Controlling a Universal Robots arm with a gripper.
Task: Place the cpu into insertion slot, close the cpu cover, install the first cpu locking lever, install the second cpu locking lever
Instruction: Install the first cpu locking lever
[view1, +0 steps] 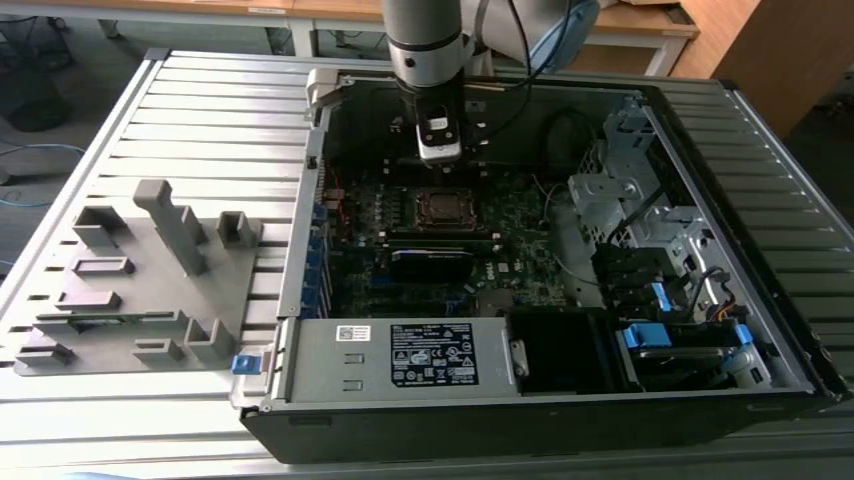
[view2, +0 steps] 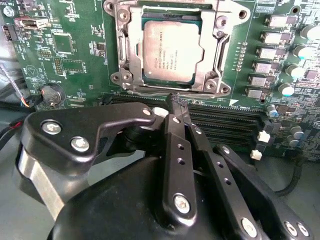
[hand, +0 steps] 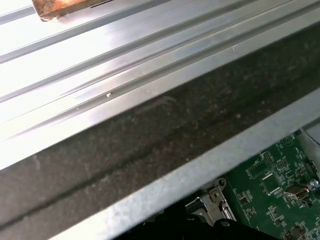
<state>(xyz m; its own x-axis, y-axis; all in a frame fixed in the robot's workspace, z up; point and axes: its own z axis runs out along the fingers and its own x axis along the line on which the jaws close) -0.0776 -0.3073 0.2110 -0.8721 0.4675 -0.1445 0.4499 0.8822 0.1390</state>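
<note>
In the second wrist view the cpu (view2: 172, 47) lies flat in the insertion slot (view2: 118, 45), silver top up. The cpu cover (view2: 134, 50) lies down around it as a metal frame. My gripper (view2: 176, 102) is shut with nothing between its black fingers. Its tips hover just off the socket's edge, over the long black memory slots (view2: 225, 120). I cannot tell the locking levers apart from the socket's metal rim. In the exterior view the gripper (view1: 441, 165) hangs inside the open computer case, just behind the insertion slot (view1: 441, 205).
The case walls (view1: 314, 200) enclose the motherboard (view1: 400, 240), with a power supply (view1: 400, 355) in front and drive bays and cables (view1: 654, 290) at the exterior view's right. A grey fixture tray (view1: 134, 280) stands on the slatted table at the exterior view's left.
</note>
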